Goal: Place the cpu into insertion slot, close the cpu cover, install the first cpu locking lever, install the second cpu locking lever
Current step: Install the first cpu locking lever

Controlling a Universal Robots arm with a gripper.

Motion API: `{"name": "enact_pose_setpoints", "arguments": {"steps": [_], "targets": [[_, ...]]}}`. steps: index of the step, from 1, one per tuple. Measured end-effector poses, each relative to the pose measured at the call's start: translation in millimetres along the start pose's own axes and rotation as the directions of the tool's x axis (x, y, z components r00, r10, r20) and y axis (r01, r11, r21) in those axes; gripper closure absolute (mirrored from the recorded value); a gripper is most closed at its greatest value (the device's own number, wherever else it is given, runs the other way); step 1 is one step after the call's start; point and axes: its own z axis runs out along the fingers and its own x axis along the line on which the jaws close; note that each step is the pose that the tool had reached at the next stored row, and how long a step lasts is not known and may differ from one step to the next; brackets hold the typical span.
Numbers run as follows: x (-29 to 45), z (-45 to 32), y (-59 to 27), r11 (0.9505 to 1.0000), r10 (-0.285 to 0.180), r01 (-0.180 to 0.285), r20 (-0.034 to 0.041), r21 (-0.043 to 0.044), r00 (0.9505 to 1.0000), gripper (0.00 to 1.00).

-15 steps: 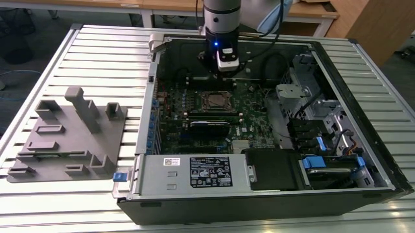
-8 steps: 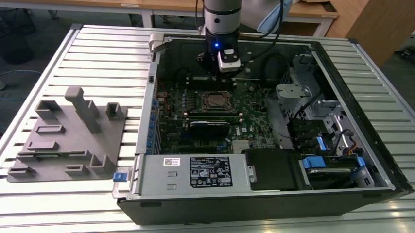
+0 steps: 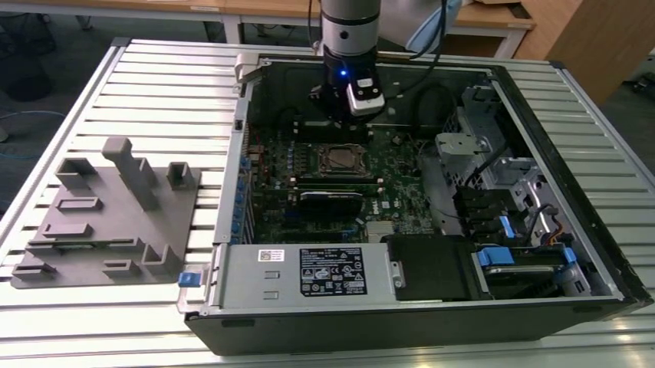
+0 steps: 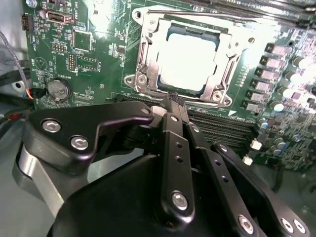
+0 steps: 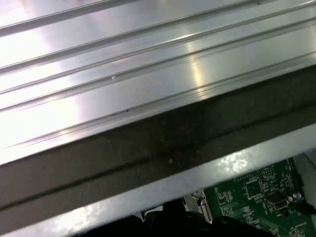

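One step done: cpu (image 4: 185,61) sits in insertion slot (image 4: 148,54), upper centre.
Cover: cpu cover (image 4: 217,34) seemingly down.
Claw (image 4: 173,98): together, empty.
Next: lever needs hooking, I judge.

Open from above over the insertion slot (image 3: 339,159), with the tool (image 4: 172,98) just beside its cover frame. Hemmed by memory slots (image 4: 222,131) close alongside, case wall (image 3: 233,153) and drive cage (image 3: 481,161) farther out.
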Motion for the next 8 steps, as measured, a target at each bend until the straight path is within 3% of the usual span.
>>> {"name": "enact_pose_setpoints", "arguments": {"steps": [8], "targets": [[0.6,-0.3,-14.2,0.9998,-0.018,0.018,-0.0005,-0.0017,0.9998,0.90]]}}
